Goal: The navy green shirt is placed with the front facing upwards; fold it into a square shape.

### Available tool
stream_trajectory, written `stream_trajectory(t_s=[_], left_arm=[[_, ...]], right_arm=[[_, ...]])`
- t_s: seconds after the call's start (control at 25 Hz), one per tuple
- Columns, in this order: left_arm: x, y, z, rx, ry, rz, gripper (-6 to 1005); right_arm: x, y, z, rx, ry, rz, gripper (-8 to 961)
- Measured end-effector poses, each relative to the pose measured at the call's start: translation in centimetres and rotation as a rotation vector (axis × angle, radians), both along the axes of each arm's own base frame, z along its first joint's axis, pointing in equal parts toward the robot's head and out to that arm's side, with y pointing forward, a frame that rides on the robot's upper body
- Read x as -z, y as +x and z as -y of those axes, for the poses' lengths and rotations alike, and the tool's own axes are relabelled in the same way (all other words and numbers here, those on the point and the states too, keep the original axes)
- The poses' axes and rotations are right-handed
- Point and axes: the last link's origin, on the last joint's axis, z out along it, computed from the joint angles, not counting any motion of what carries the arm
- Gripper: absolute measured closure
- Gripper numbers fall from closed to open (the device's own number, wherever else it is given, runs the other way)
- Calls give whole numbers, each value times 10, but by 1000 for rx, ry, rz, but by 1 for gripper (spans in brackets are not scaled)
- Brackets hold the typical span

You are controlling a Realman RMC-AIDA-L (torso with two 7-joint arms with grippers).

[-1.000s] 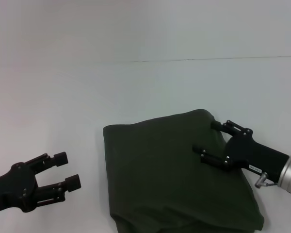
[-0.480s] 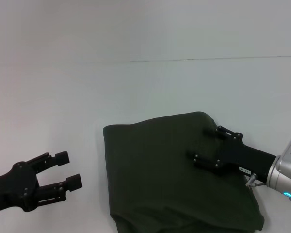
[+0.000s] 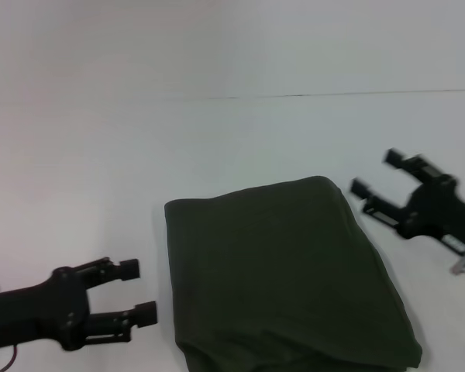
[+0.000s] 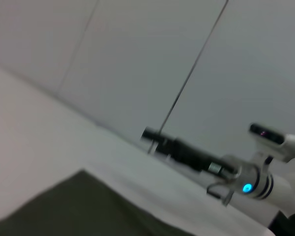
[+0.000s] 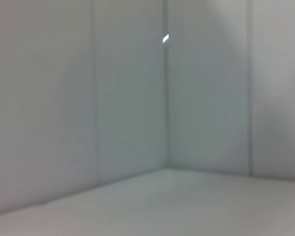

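Olive-dark cloth is what you see first from the head camera: the navy green shirt lies folded into a rough four-sided block on the white table, toward the near right of the surface. Its far edge and left edge run fairly straight, while the near edge is bunched and rumpled. No lettering or collar shows on the face that is up.

Your left gripper sits low on the left, just beside the shirt's left edge but apart from it, its two fingers spread with a clear gap and nothing between them. Your right gripper is off the cloth, beyond the shirt's right edge; its fingers stand wide apart and hold nothing.

From the left wrist camera you get one corner of the shirt lying flat on the table. Farther off, the right arm stretches across above the table, a blue light on its silver wrist; you cannot tell its finger spacing from this angle. Pale wall panels stand behind it.

From the right wrist camera you see only pale wall panels meeting at a corner and a strip of the white surface beneath them. Neither the shirt nor any fingers show there.
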Motion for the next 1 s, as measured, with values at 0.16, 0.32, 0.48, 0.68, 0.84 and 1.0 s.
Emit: stream_trajectory(t_s=[0.16, 0.32, 0.48, 0.68, 0.84, 1.0], left_arm=[[1, 11, -23, -102, -146, -44, 195], [0, 22, -43, -182, -219, -89, 197], [6, 26, -67, -360, -304, -202, 199], [12, 29, -88, -557, -359, -272, 201], [14, 28, -93, -640, -367, -262, 203], [25, 27, -92, -692, -405, -247, 205]], right_arm=[[-16, 13, 12, 47, 53, -57, 108], [-24, 25, 25, 88, 92, -80, 108], [-29, 33, 36, 115, 117, -93, 108], [-33, 39, 43, 131, 134, -88, 108], [-35, 41, 44, 137, 141, -85, 108], [-37, 41, 44, 136, 146, -78, 108]])
